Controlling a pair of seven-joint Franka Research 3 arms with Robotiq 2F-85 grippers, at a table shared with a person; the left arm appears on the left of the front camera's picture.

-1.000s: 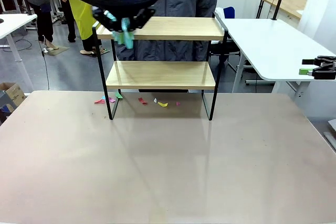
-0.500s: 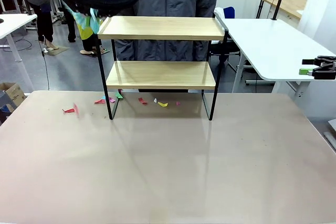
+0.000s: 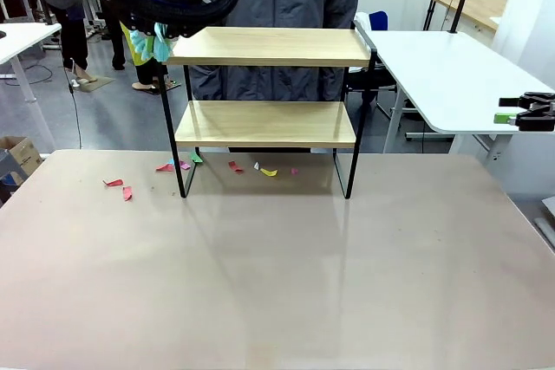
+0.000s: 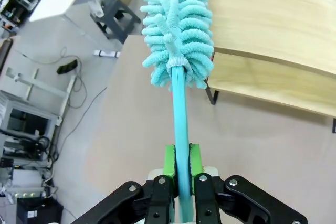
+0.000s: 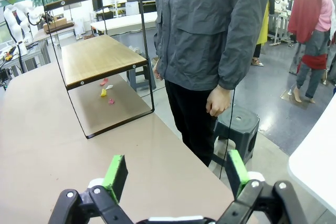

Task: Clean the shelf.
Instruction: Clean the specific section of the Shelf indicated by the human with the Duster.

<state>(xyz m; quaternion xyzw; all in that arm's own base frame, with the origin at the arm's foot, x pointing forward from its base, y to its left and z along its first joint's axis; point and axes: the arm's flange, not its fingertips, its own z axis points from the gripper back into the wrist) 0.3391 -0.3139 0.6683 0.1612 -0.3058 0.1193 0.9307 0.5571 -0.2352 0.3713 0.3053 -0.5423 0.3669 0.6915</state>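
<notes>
Two red scraps [image 3: 119, 187] have landed on the worktop [image 3: 277, 283] left of the shelf [image 3: 269, 123], which stands at its far edge. Beyond, the left end effector [image 4: 181, 157], clenched on the teal duster [image 4: 178, 30], has cleared the top board's left end. Next pass: keep the head flat, sweeping outward. Right end effector [image 5: 176, 174] idles, released.

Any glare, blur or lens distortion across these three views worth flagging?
Front view: sharp, even light; the glossy beige table faintly mirrors the two-tier wooden shelf with a black frame; no hard glare. Left wrist view: fluffy turquoise duster in the left claw is crisp; shelf boards bow from the wide lens. Right wrist view: shelf rails curve, the scene tilts.
</notes>
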